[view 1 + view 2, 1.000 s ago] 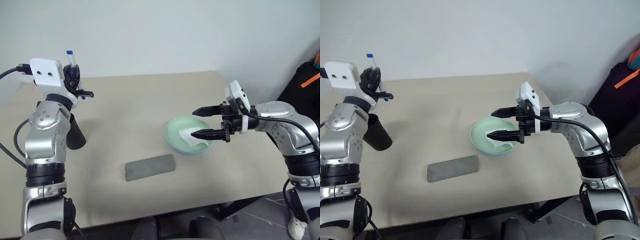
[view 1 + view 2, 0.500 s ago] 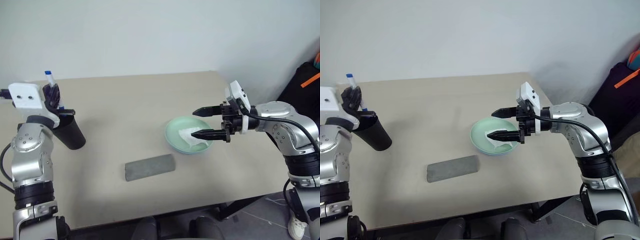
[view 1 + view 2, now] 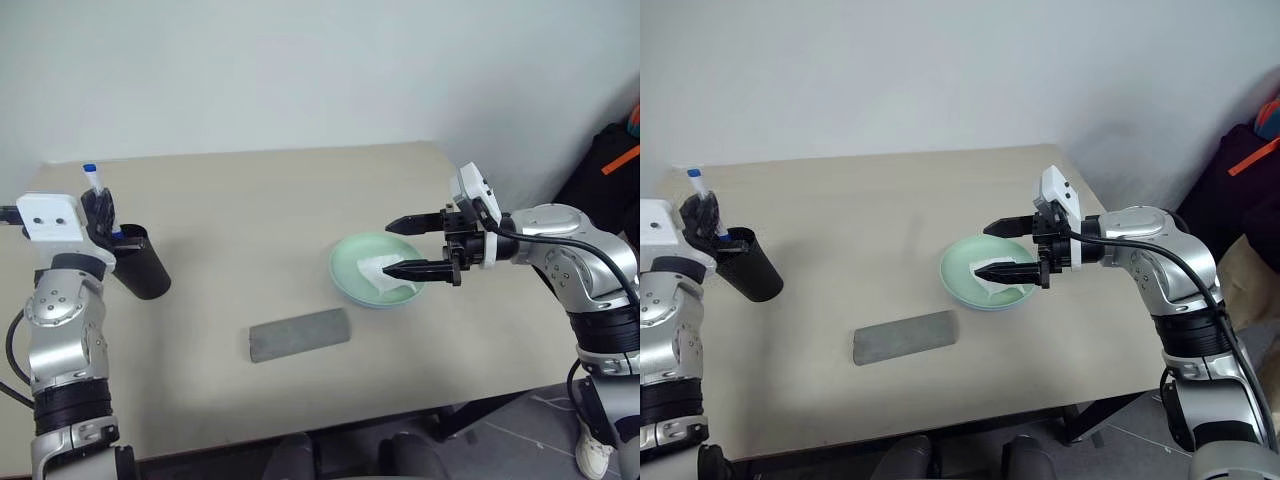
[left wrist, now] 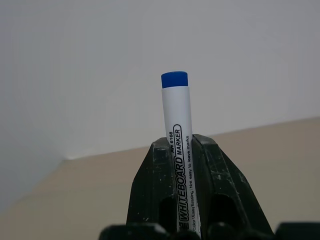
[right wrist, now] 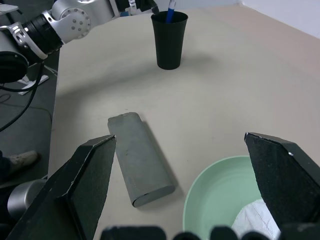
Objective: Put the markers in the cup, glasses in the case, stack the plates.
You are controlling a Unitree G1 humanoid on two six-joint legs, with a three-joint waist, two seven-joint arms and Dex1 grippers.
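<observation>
My left gripper (image 3: 102,212) is shut on a white marker (image 4: 177,130) with a blue cap, held upright at the table's left edge. The marker's lower end dips into the mouth of the black cup (image 3: 140,263), which also shows in the right wrist view (image 5: 170,37). Right of centre lies the light green plate (image 3: 350,275) with a crumpled white tissue (image 3: 385,272) in it. Just above that plate my right gripper (image 3: 388,249) stands open and holds nothing. The grey case (image 3: 300,334) lies closed near the front. The glasses are out of view.
The beige table (image 3: 270,210) backs onto a white wall. A black bag with orange trim (image 3: 612,170) stands on the floor past the table's right edge. The table's front edge runs just below the case.
My left gripper has carried the marker down and to the left, so its lower end now sits in the cup's mouth. The right arm has not moved.
</observation>
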